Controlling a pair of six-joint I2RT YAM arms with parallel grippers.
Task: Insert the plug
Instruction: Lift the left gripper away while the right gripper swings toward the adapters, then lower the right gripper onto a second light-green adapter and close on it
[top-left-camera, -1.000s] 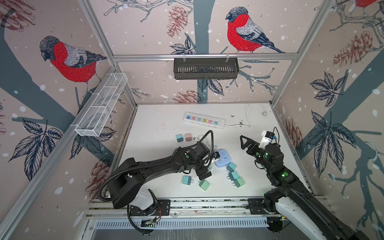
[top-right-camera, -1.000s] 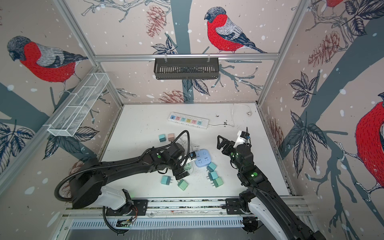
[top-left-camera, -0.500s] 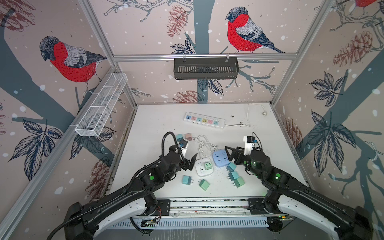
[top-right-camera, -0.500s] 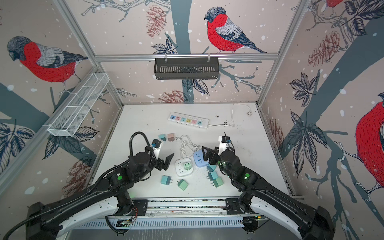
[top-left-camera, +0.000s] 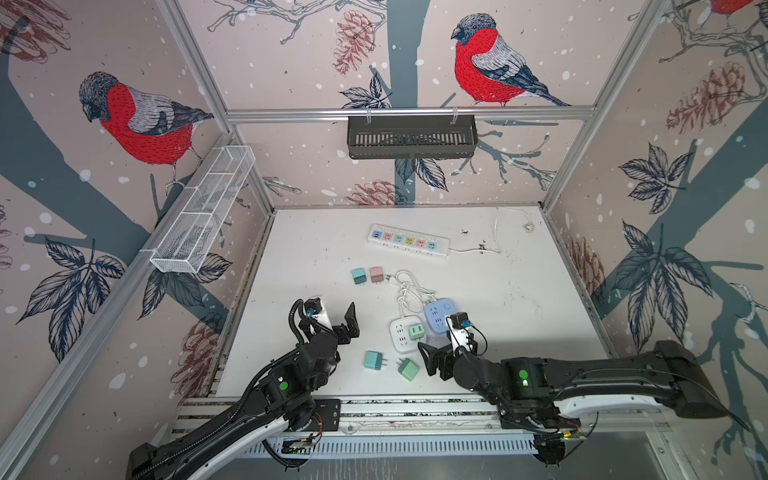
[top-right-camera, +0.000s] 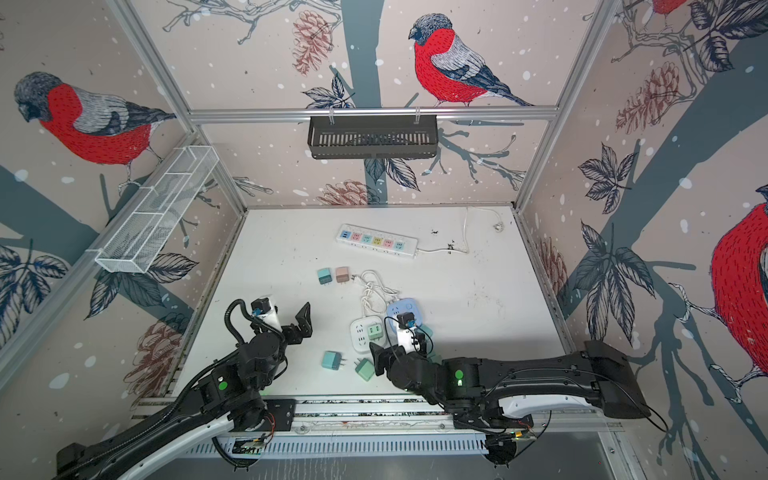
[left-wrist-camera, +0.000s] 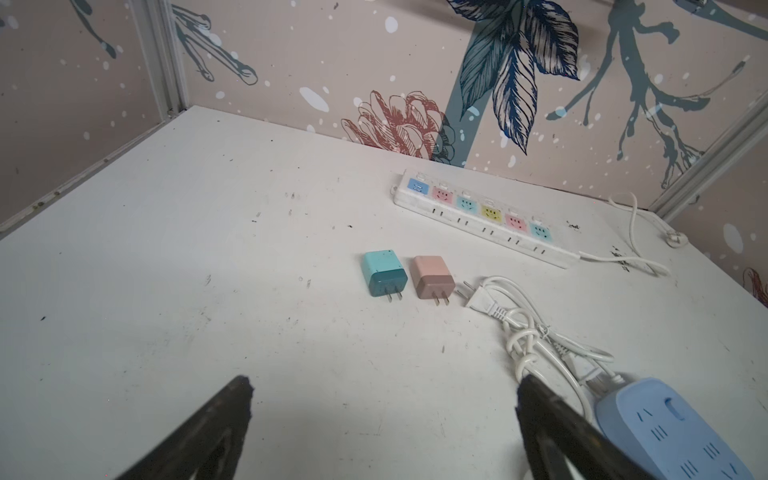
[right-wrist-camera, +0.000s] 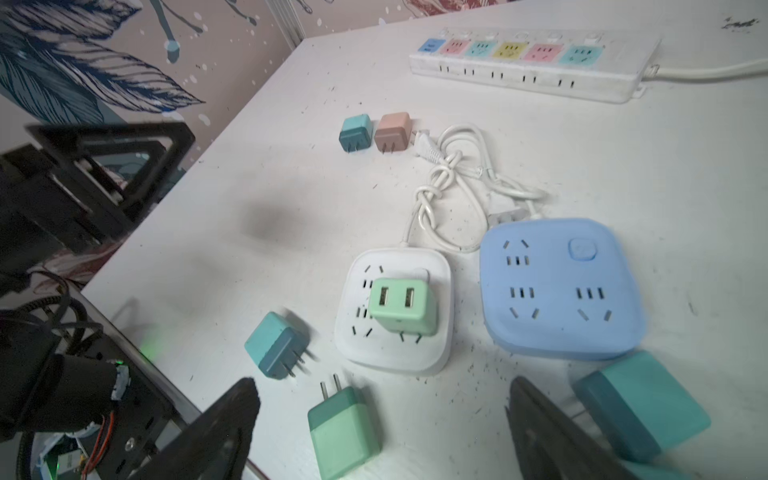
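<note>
Mint-green, the plug (right-wrist-camera: 402, 307) stands prongs-down on the right side of the white socket block (right-wrist-camera: 434, 357); a little of the prongs shows, so I cannot tell whether it is fully home. That block lies in the near middle of the bench (top-left-camera: 519, 299), a blue socket block (right-wrist-camera: 557, 291) just beside it on the right, their white cords (top-left-camera: 409, 291) looped together on the far side.

The bench is white, scuffed and flecked with dark specks. Walls papered with red-breasted birds, leaves and pine cones close three sides; a white wire basket (top-left-camera: 203, 212) hangs on the left wall, a black basket (top-left-camera: 411, 137) on the far one.

Both arms reach in low from the near rail. The left pincer (left-wrist-camera: 384, 382) hangs over bare bench left of the blocks, wide open and empty. The right pincer (right-wrist-camera: 382, 384), its arm stretched along the near edge from the right, sits just near of the white block, also gaping with nothing between its fingers.

Count: two socket blocks; one long power strip (top-left-camera: 408, 241) with six coloured panels at the far side; five loose plugs in plain sight, namely a teal plug (top-left-camera: 358, 275) and a pink plug (top-left-camera: 377, 274) side by side mid-bench, a second teal plug (top-left-camera: 374, 360) and a pale green plug (top-left-camera: 408, 370) near the front, a third teal plug (right-wrist-camera: 640, 399) by the right pincer.
</note>
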